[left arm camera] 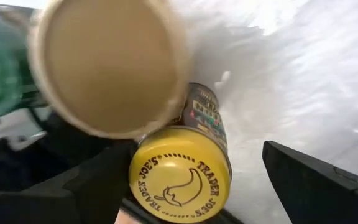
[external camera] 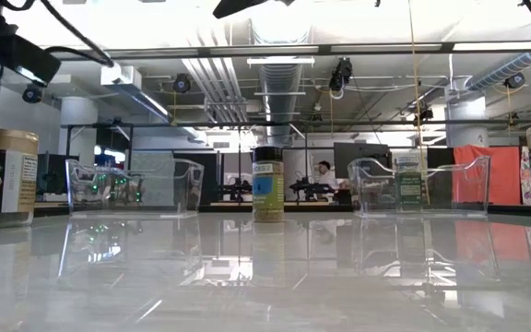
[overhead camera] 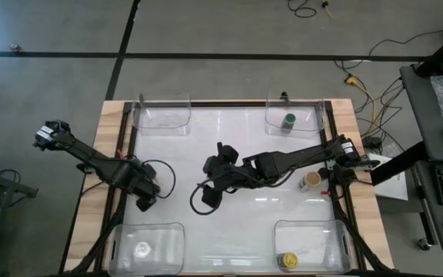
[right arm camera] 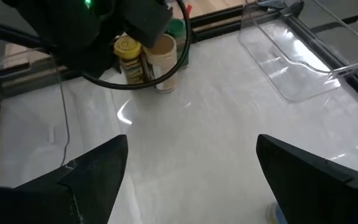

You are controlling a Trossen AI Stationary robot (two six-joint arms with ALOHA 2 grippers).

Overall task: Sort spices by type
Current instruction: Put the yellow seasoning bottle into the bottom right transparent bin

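Glossy white tabletop [overhead camera: 241, 145] fills the wooden frame in my overhead feed, with a clear plastic tub at each corner. The far-right tub [overhead camera: 302, 115] holds a green-lidded jar [overhead camera: 288, 121], the near-right tub [overhead camera: 314, 245] a yellow-lidded jar [overhead camera: 287, 261], and the near-left tub [overhead camera: 148, 248] only a spot of glare; the far-left tub [overhead camera: 162, 112] shows no jar that I can make out. A tan-lidded jar [overhead camera: 311, 180] stands on the tabletop by the right edge, just beside the right arm's base.

My left hand [overhead camera: 146, 201] sits low near the left edge of the tabletop. Its wrist camera looks down on a cluster: a second tan-lidded jar [left arm camera: 107, 65] close to the lens, a second yellow-lidded jar [left arm camera: 180, 180] between the dark fingers [left arm camera: 309, 180], and a bit of another green lid [left arm camera: 2, 68] to one side. The fingers stand wide apart on either side of the yellow lid, and I cannot tell whether they touch it (nothing looks gripped).

My right hand [overhead camera: 210, 192] reaches to mid-table, spread wide and holding nothing; its camera shows bare white surface between the fingers and the same cluster under the left arm farther off.

From table height, one jar [external camera: 267, 184] with a dark lid stands upright in the middle, with office space behind.
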